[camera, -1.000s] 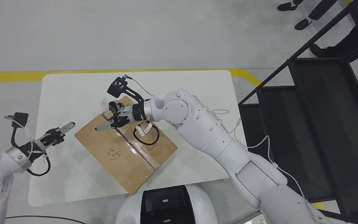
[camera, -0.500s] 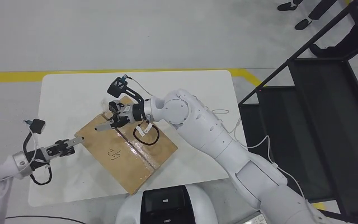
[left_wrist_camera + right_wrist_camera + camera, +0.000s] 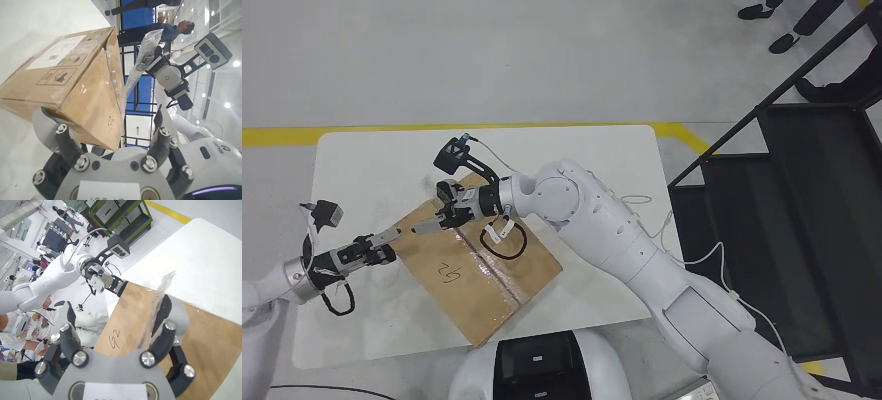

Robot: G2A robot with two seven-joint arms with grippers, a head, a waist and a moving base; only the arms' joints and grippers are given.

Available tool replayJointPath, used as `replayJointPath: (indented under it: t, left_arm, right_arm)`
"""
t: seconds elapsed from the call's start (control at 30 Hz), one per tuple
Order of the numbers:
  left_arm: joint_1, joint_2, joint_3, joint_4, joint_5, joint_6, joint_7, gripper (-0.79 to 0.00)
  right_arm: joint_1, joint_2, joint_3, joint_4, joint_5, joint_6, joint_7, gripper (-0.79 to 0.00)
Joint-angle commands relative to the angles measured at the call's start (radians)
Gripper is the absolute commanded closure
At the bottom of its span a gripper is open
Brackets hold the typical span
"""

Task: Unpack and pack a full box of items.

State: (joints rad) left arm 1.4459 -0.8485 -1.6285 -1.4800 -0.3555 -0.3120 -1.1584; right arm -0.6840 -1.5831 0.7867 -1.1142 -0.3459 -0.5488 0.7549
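Observation:
A taped cardboard box (image 3: 477, 270) marked with a handwritten number lies askew on the white table (image 3: 572, 160). My right gripper (image 3: 447, 215) hovers over the box's far corner, fingers apart. A peeled strip of clear tape (image 3: 166, 281) clings to one of its fingers and runs down to the box seam (image 3: 189, 332). My left gripper (image 3: 392, 235) is at the box's left corner, open, with the corner (image 3: 75, 75) between its fingers. From the left wrist, the right gripper (image 3: 149, 56) shows beyond the box with the tape (image 3: 132, 75) hanging from it.
A black metal rack (image 3: 782, 200) stands off the table's right side. A yellow floor line (image 3: 492, 128) runs behind the table. Bare table surface lies behind and to the left of the box.
My left arm has swung in from the table's left edge to the box's left corner. The right arm has stayed put, and the box has shifted a little.

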Motion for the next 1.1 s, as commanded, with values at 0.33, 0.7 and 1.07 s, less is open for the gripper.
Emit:
replayJointPath:
  t: [0.33,0.7,1.07]
  left_arm:
    - [-0.119,-0.015,0.118,0.096,0.060,-0.070,0.023,-0.785]
    - [-0.180,-0.021,0.114,0.138,-0.036,-0.072,0.071,-0.785]
    - [-0.180,-0.021,0.114,0.138,-0.036,-0.072,0.071,-0.785]
  right_arm:
    - [0.000,0.000,0.000,0.000,0.000,0.000,0.000,-0.785]
    - [0.000,0.000,0.000,0.000,0.000,0.000,0.000,-0.785]
    - [-0.008,0.006,0.008,-0.004,-0.018,0.037,-0.004,-0.348]
